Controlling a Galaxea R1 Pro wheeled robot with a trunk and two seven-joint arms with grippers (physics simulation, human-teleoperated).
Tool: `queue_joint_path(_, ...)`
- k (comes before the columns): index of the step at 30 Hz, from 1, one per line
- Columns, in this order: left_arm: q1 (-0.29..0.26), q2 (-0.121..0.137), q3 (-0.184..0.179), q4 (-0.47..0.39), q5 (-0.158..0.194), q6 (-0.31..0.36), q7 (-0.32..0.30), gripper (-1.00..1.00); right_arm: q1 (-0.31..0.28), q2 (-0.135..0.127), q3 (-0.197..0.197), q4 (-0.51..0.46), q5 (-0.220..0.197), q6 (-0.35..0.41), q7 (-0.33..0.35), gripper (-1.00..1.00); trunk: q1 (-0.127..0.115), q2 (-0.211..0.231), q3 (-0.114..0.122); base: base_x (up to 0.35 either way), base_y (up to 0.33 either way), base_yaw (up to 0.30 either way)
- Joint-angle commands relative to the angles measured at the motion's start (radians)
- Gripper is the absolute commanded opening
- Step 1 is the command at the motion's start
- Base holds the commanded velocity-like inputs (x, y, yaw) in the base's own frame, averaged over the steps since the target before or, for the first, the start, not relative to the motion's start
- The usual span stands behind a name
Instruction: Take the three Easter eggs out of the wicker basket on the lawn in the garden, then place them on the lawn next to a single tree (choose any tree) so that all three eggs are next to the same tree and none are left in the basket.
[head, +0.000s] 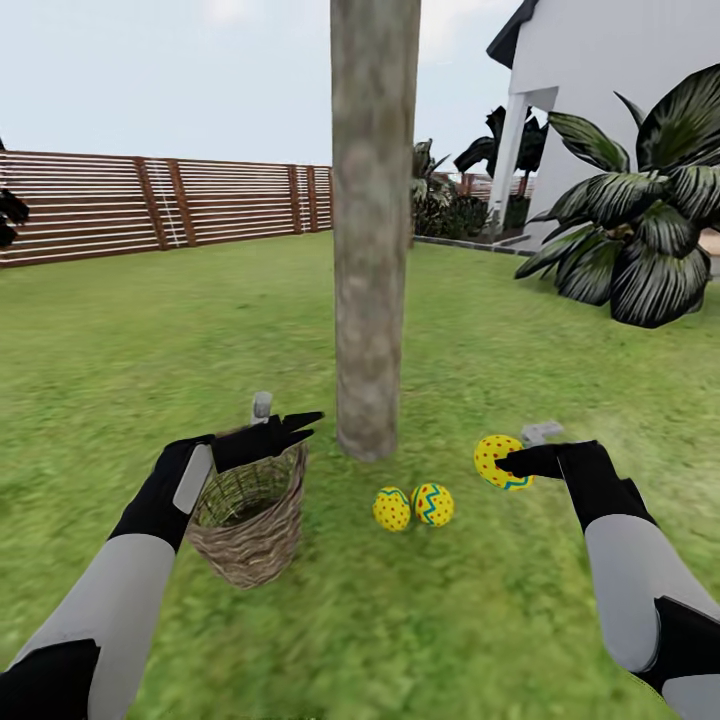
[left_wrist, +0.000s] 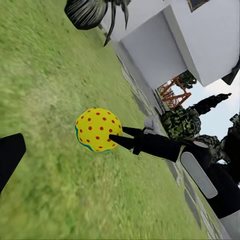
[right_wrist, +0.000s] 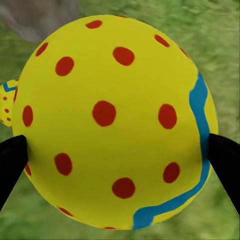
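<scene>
Easter eggs: two (head: 413, 506) lie on the lawn (head: 150, 330) beside the tree (head: 372, 300); your right hand (head: 512, 461) grasps the third (head: 493, 462) across its smooth, probably slippery middle. Your left hand (head: 295, 428) looks released above the wicker basket (head: 247, 520).

A brown horizontal-slat wooden fence (head: 150, 205) runs from nine to eleven o'clock under a pale, hazy sky (head: 160, 70). At one o'clock stands a white house (head: 610, 100); a dark broad-leaved shrub (head: 640, 235) spreads at two o'clock.
</scene>
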Motion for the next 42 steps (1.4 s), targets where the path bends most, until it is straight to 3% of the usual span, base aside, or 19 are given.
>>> queue_joint_path(1, -0.001, 0.0, 0.001, 0.0, 0.001, 0.005, -0.002, 1.0, 0.0, 0.0, -0.004, -0.002, 0.01, 0.001, 0.009, -1.0, 0.0, 0.0, -0.001, 0.0, -0.333, 0.285)
queue_joint_path(22, -0.001, 0.0, 0.001, 0.002, 0.001, 0.005, -0.002, 1.0, 0.007, 0.001, -0.004, -0.002, 0.01, -0.007, 0.009, -1.0, 0.0, 0.0, -0.001, 0.043, -0.333, 0.285)
queue_joint_path(28, -0.001, 0.0, 0.001, 0.002, 0.001, 0.005, -0.002, 1.0, 0.007, 0.002, -0.004, 0.029, 0.008, -0.048, -0.049, -1.0, 0.0, 0.0, -0.001, 0.159, -0.319, 0.285)
queue_joint_path(34, -0.001, 0.0, 0.001, 0.002, 0.001, 0.005, -0.002, 1.0, 0.007, 0.023, -0.003, 0.114, 0.01, -0.147, -0.231, -1.0, 0.0, 0.0, -0.001, 0.192, -0.296, 0.279)
queue_joint_path(36, -0.001, -0.005, 0.001, 0.002, 0.0, 0.005, -0.002, 1.0, 0.007, 0.038, -0.003, 0.184, 0.013, -0.216, -0.325, -1.0, 0.0, 0.0, -0.001, 0.208, -0.285, 0.131)
queue_joint_path(38, -0.001, -0.008, 0.001, 0.002, -0.001, 0.005, -0.002, 1.0, 0.007, 0.045, -0.004, 0.277, 0.013, -0.29, -0.487, -1.0, 0.0, 0.0, -0.001, 0.218, -0.275, 0.026)
queue_joint_path(42, 0.0, -0.011, 0.001, 0.002, 0.002, 0.005, -0.002, 1.0, 0.009, 0.047, -0.004, 0.377, 0.013, -0.337, -0.611, -1.0, 0.0, 0.0, -0.001, 0.174, -0.184, 0.004)
